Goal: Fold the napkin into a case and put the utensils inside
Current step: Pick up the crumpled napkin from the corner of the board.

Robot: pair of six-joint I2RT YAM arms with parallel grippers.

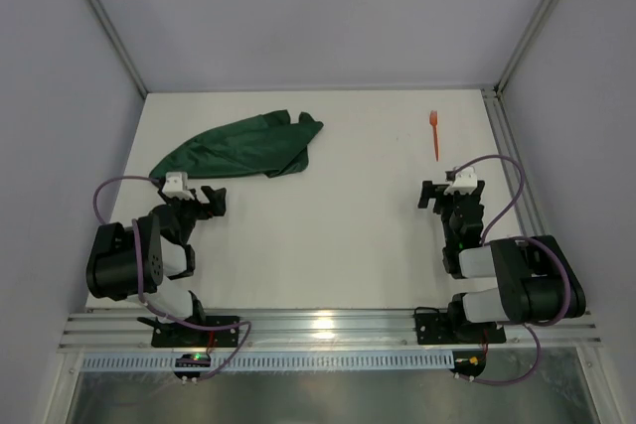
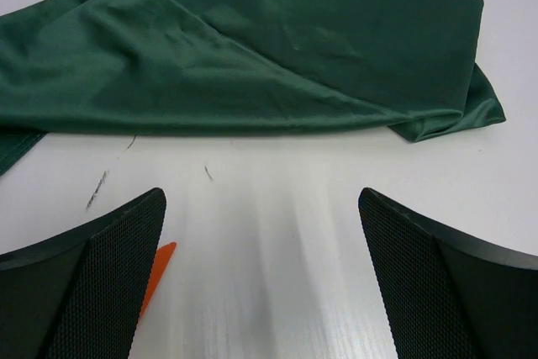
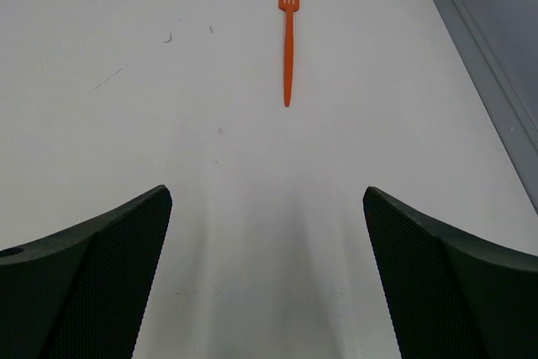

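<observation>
Rumpled green napkin (image 1: pixel 241 147), unfolded.

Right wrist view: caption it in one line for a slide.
Open right gripper faces an orange fork lying tines-away on the white table.

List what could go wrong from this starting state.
The napkin lies bunched with overlapping layers; a pinch may catch several and fold crooked.
An orange piece sits half hidden beside the left gripper; a move could knock it.
The fork lies flat and thin; a grasp may slip off it.
</observation>
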